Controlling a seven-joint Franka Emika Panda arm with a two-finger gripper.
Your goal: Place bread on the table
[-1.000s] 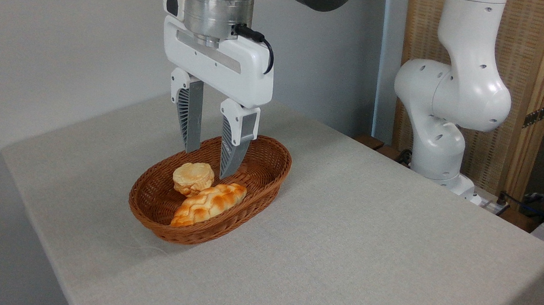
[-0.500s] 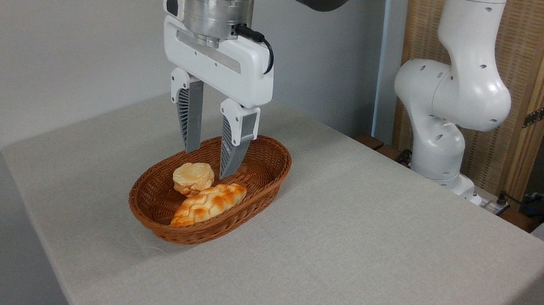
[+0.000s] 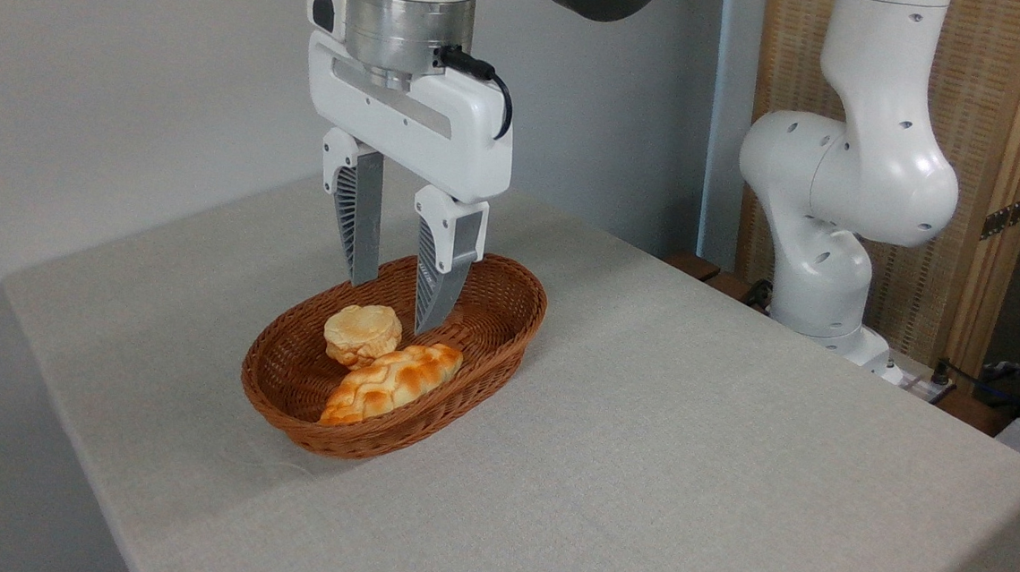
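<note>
The gripper (image 3: 394,307) hangs straight down over the far half of an oval brown wicker basket (image 3: 490,320), its two ribbed grey fingers (image 3: 360,222) spread apart with an empty gap between them. Nothing is held and neither finger touches anything. The left fingertip ends just above and behind the bread (image 3: 363,333); the right fingertip reaches lower, down inside the basket's rim, close beside the bun's right edge but apart from it.

The bread, a small round pale-golden bun with a lobed top, sits inside the basket toward its left middle. It leans against a longer orange-brown braided loaf (image 3: 392,382), which lies along the near side of the basket with one end resting up by the near rim.

The basket stands on the table (image 3: 688,442), left of centre on the light grey-beige cloth. The white arm (image 3: 850,166) rises from its base at the table's far right corner, in front of a woven wooden screen (image 3: 988,131), and arches over to carry the gripper from above.
</note>
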